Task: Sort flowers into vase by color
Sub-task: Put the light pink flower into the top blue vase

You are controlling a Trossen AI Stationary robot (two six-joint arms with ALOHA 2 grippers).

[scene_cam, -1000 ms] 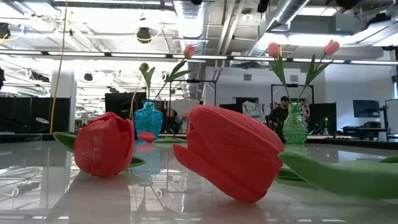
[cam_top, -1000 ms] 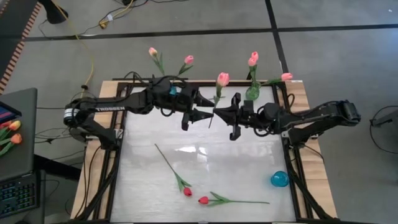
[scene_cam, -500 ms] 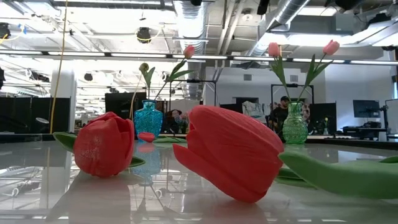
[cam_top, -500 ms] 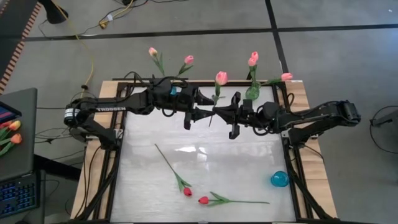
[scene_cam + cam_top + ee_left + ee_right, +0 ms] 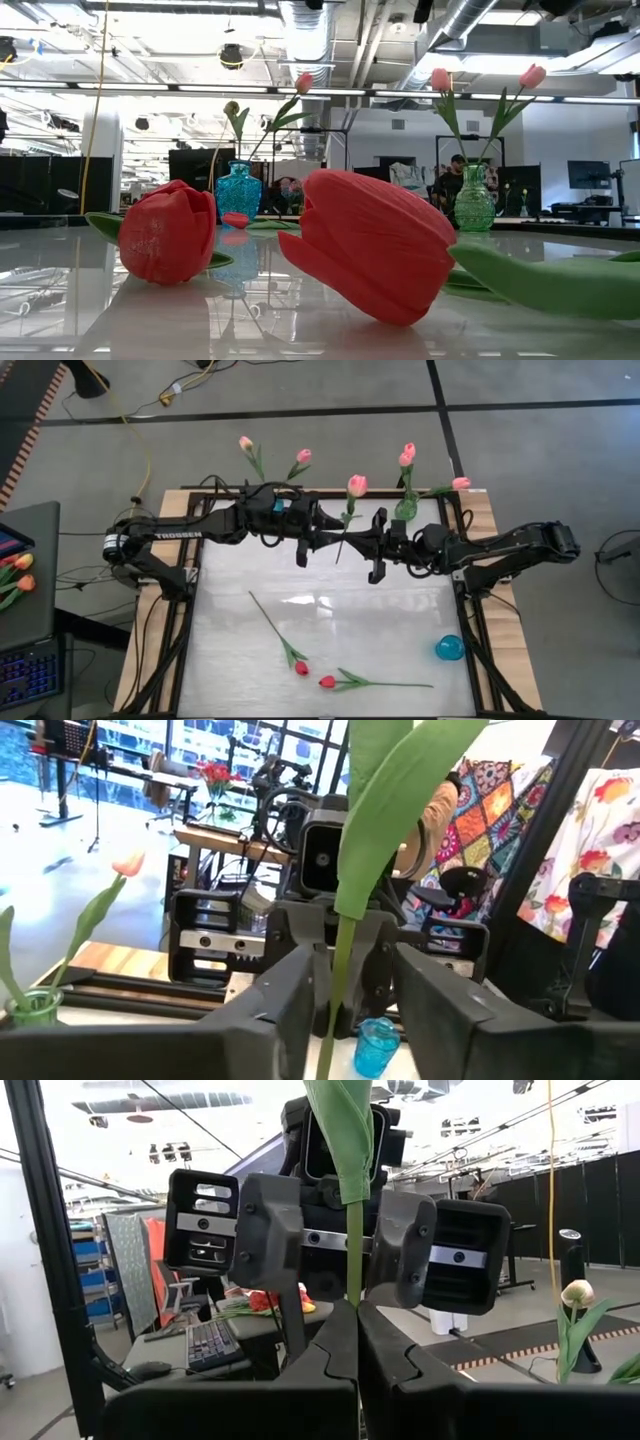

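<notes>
A pink tulip (image 5: 357, 485) with a thin green stem is up in the air over the table's far middle, between my two grippers. My right gripper (image 5: 351, 542) reaches in from the right and is shut on its stem. My left gripper (image 5: 334, 540) faces it from the left and is open. Its fingers (image 5: 290, 1005) stand on either side of the same stem (image 5: 338, 970) without plainly touching it. Two red tulips (image 5: 301, 668) (image 5: 327, 681) lie flat near the near edge. They fill the low view as two heads (image 5: 168, 232) (image 5: 375, 245). My right gripper pinches the pink tulip's stem (image 5: 352, 1275) between its two fingers, just below the long leaf. The fingers come level from the table's right and lie across the stem. The tulip is lifted clear of the table, with head and leaf above the fingers and the stem's end below.
A green glass vase (image 5: 406, 508) with pink tulips stands at the far edge right of the grippers. A blue vase (image 5: 278, 505) holding two tulips stands at the far edge under my left arm. A second blue vase (image 5: 449, 648) sits near the right front corner.
My left gripper has stayed about where it was, but its open fingers have drawn closer together around the held stem. The tulip and my right gripper have stayed about where they were.
</notes>
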